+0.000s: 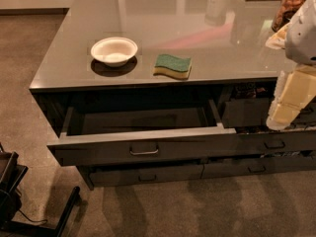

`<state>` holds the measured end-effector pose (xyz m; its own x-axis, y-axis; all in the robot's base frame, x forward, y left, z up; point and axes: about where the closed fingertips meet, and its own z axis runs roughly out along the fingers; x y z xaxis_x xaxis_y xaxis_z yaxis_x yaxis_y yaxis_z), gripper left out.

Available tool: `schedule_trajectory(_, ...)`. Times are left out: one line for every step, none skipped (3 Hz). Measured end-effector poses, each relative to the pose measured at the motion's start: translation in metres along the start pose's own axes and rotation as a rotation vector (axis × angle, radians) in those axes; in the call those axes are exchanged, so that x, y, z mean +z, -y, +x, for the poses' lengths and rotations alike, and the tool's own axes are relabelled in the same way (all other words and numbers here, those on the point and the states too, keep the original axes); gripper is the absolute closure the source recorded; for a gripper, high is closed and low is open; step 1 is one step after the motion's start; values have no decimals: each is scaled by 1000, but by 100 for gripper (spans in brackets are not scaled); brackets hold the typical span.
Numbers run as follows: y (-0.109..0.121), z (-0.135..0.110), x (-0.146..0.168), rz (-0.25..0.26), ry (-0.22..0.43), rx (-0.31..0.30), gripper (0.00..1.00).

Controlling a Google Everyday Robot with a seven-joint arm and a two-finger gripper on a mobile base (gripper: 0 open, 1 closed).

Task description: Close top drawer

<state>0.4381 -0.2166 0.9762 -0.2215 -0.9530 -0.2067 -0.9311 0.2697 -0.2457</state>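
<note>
The top drawer (98, 149) stands pulled well out from under the counter (217, 38), its bare dark inside showing and its flat front carrying a small silver loop handle (144, 151) at the middle. The gripper (285, 107) hangs at the drawer's right end, just past its right front corner and a little above the front's top edge (a pale cream piece slanting down from the white arm (303, 31)). It is apart from the handle, which lies well to its left. It is open, and nothing is seen in its hold. Behind the drawer, on the counter, a white bowl (114, 51) sits above its left half and a green-and-yellow sponge (172, 65) above its middle. Below the drawer's front is a slimmer dark drawer front (173, 174).
</note>
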Motion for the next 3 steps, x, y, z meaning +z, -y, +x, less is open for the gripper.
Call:
schedule_trajectory(0,0,0,0,0,0,0)
schedule_trajectory(-13,0,26,-20,45,16,19)
schedule_trajectory(-41,-6,74,-54,128,47,42)
